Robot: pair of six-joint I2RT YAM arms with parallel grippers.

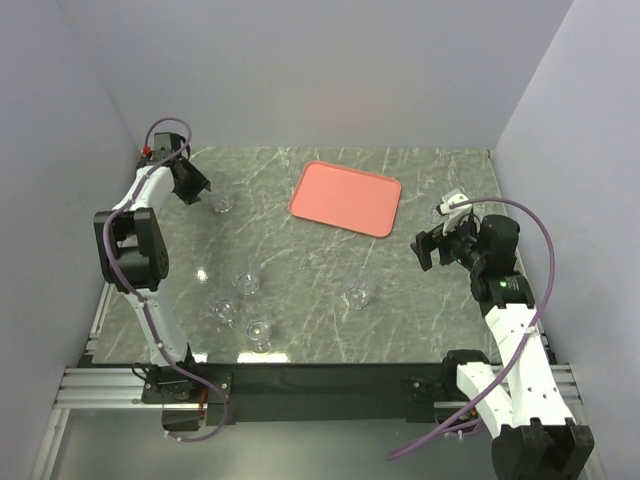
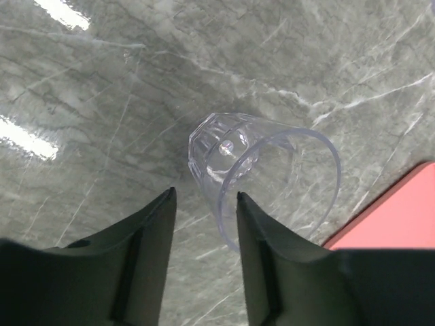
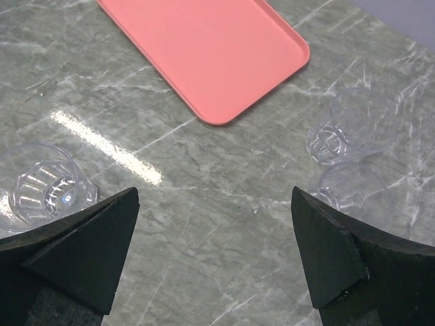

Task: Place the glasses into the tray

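At the near edge of the marble table (image 1: 300,265), three glasses (image 1: 226,311) stood in a loose cluster, well off to the near left of the tray (image 1: 345,198). Another glass (image 1: 360,294) sat alone on the tray's near side, well apart from it. To the right of the tray, the right gripper (image 1: 425,250) hung with its fingers (image 3: 81,248) spread wide and nothing between them, facing the tray's corner. Its wrist view showed two more glasses close together off the tray's right end; whether they touched, I could not tell. Left of the tray, the left gripper (image 1: 198,190) hung over the table, its fingers parted by a narrow gap and gripping nothing. One glass sat at its tips, the near side of the rim between them, on the side toward the tray. The pink tray lay flat toward the far side, and every glass I could see was on the table outside it.
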